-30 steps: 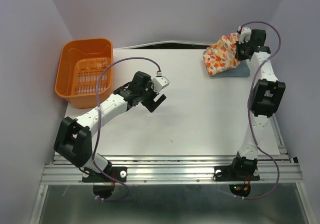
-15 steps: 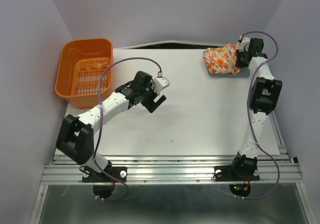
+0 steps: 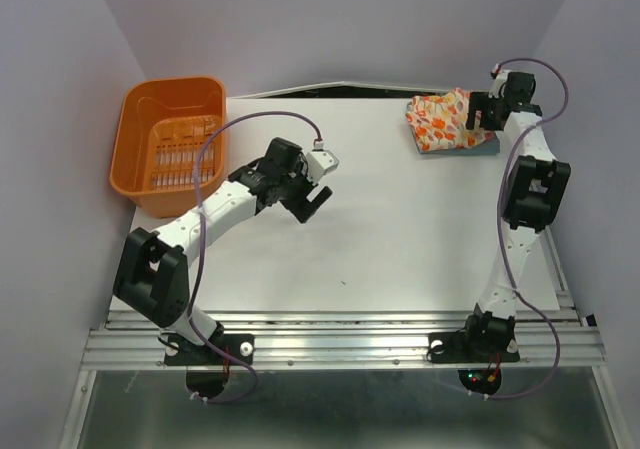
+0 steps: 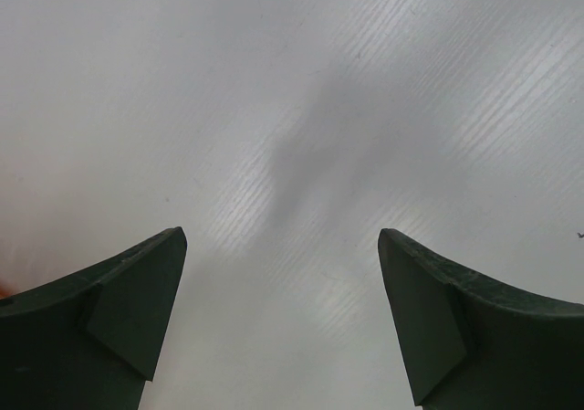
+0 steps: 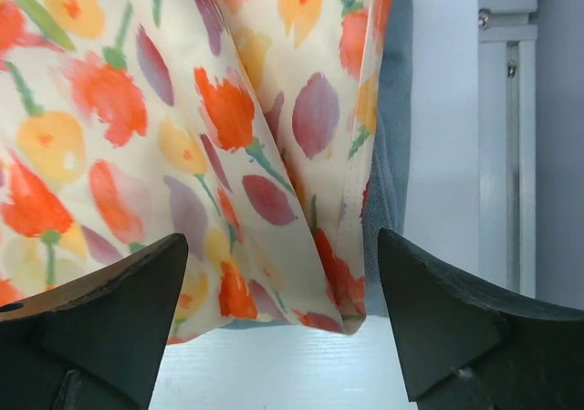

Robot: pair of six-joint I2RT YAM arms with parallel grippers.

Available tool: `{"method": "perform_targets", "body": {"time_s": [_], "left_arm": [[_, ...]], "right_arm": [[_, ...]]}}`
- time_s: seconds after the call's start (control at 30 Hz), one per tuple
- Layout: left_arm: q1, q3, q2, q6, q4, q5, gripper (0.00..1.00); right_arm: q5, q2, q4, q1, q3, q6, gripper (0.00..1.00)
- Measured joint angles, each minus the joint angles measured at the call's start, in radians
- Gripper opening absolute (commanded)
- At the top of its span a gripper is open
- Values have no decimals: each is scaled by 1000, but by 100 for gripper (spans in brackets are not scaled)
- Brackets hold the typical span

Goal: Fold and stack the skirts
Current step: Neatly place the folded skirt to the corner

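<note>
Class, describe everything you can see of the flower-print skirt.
The flower-print skirt is soft cream cloth with orange, red and yellow flowers on green stems. It lies folded flat at the far right corner of the table, stacked on the light blue skirt, whose edge shows along its right side. The right gripper hovers open above it, fingers not pinching it.

The cream flower-print cloth skirt [image 3: 438, 121], lifted a second ago, now lies flat on the light blue cloth skirt [image 3: 480, 145]; the right gripper [image 3: 478, 119] has let go, jaws apart.
</note>
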Motion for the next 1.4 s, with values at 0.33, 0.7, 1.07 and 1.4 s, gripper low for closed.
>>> {"method": "perform_targets", "body": {"time_s": [0.33,0.7,1.07,1.4], "left_arm": [[17,8,0,-13,-3,29,98],[20,29,0,-34,-7,56,98],[20,29,2,-35,-11,56,98],[21,39,29,-34,-16,56,98]], "right_arm": [[-36,-84,45,-2,72,37,77],[-141,-1,172,-2,94,61,69],[-195,108,224,-2,107,93,58],[-189,127,263,-2,139,92,5]]}}
